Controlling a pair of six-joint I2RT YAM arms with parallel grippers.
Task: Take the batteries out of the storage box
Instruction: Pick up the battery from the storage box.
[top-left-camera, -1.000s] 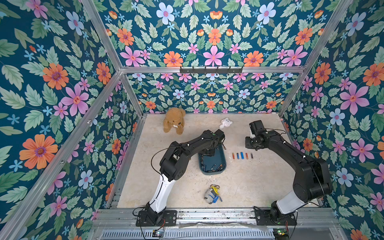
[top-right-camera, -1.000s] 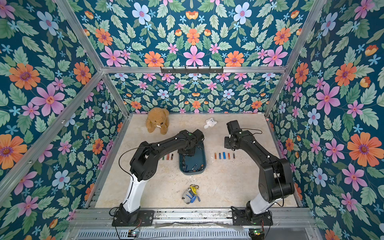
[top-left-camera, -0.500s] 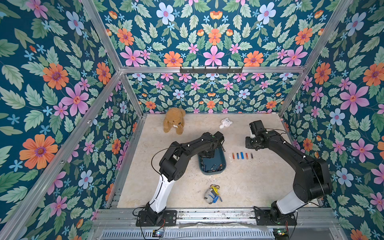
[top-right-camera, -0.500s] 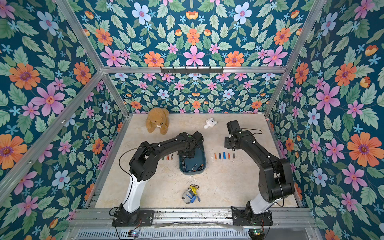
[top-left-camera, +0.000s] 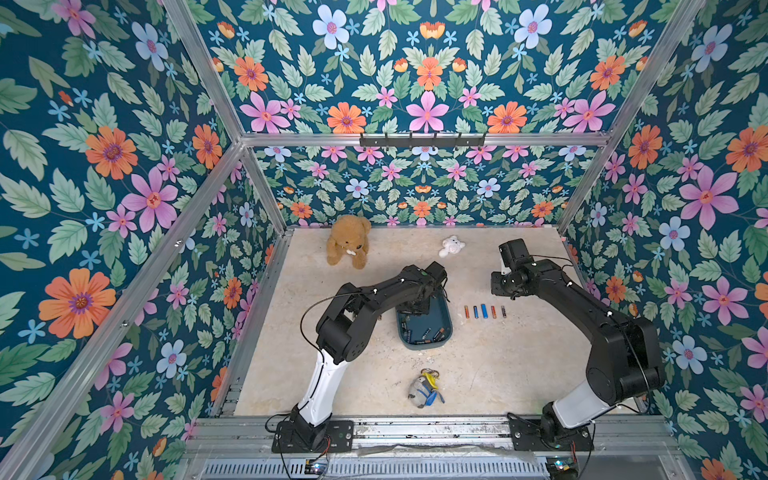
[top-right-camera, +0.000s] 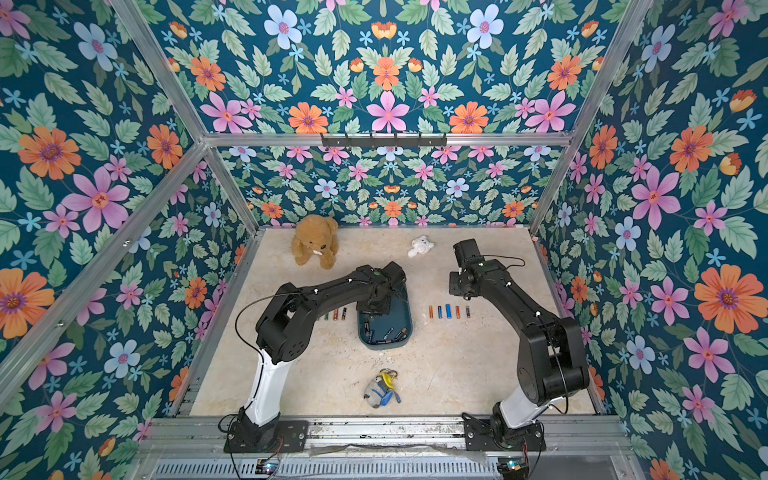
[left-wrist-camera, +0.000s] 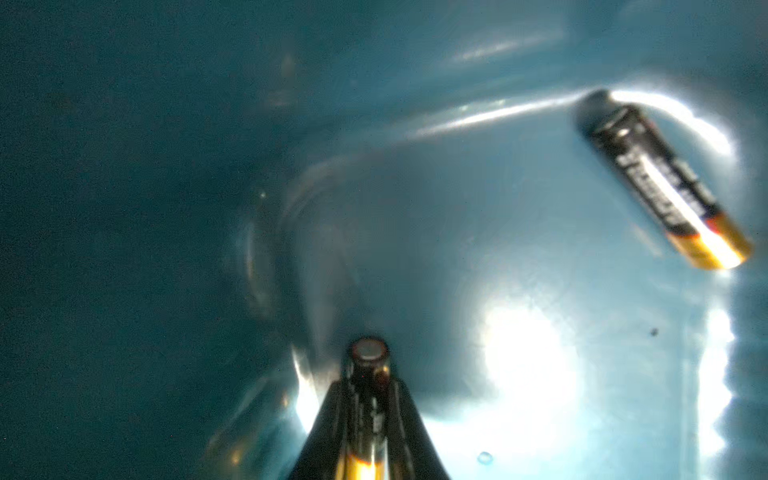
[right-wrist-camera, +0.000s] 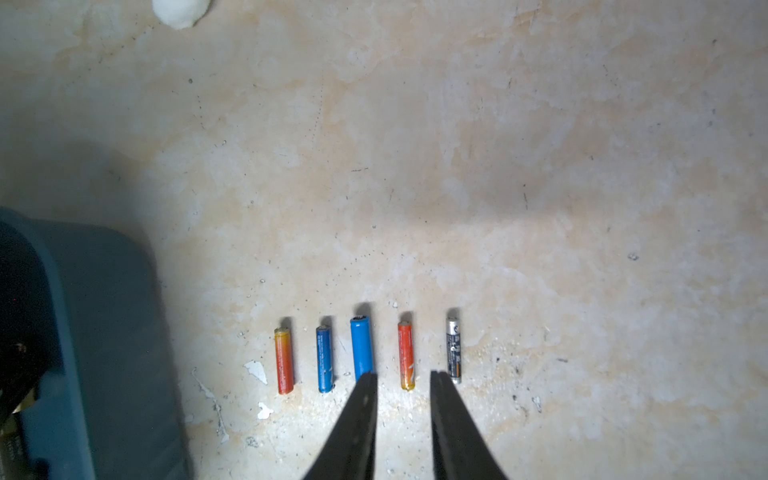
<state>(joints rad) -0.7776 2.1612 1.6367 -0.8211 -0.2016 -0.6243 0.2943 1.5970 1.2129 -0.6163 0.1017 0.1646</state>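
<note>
Five coloured cylindrical batteries (top-left-camera: 484, 311) lie right of the shallow teal plastic storage box (top-left-camera: 441, 316), a shorter row (top-right-camera: 336, 314) left of it, a loose handful (top-right-camera: 388, 333) waits inside, where my left gripper (left-wrist-camera: 368, 386) pinches a black copper-ended cell (left-wrist-camera: 368, 353); my right gripper (right-wrist-camera: 403, 376) hangs slightly parted, empty.

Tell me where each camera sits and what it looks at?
Top views: high in front, looking down; left arm and right arm show.
Left wrist: inside storage box; left gripper shut on black battery.
Right wrist: above table; open right gripper over battery row.
Shared: top and right wrist views show box and row.
</note>
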